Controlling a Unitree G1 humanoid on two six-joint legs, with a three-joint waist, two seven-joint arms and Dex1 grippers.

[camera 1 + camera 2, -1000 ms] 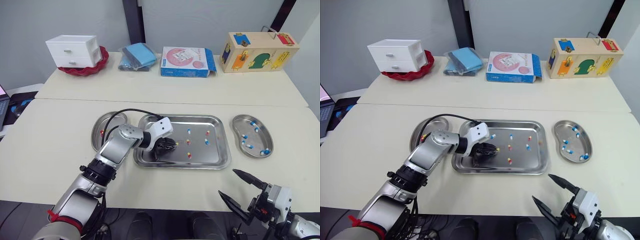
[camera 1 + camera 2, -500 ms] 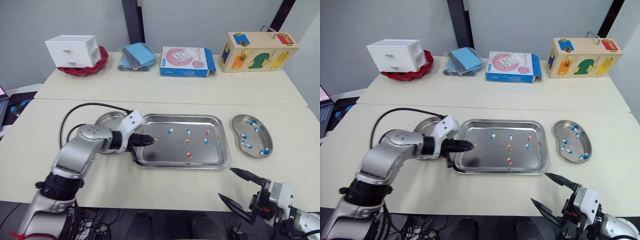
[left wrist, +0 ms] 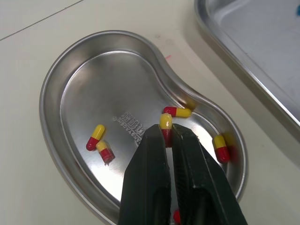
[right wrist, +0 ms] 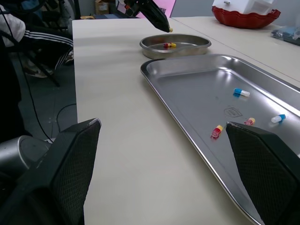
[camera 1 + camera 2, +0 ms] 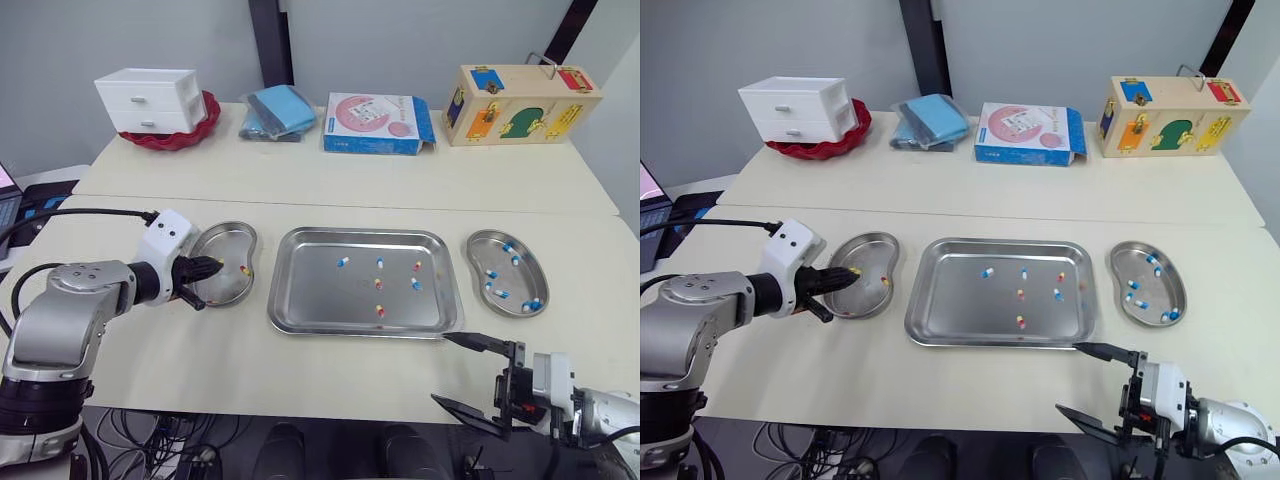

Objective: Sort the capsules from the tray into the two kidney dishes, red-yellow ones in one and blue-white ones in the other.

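The left claw pinches a capsule, red-yellow, above the left dish. The right claw gapes wide and empty near the tray.

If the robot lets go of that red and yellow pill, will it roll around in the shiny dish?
Probably a little. The capsule in the left pincer is smooth and rounded, so it would likely roll or skid on the polished kidney dish. Its raised rim should keep it in. Being tiny, it's probably very light.
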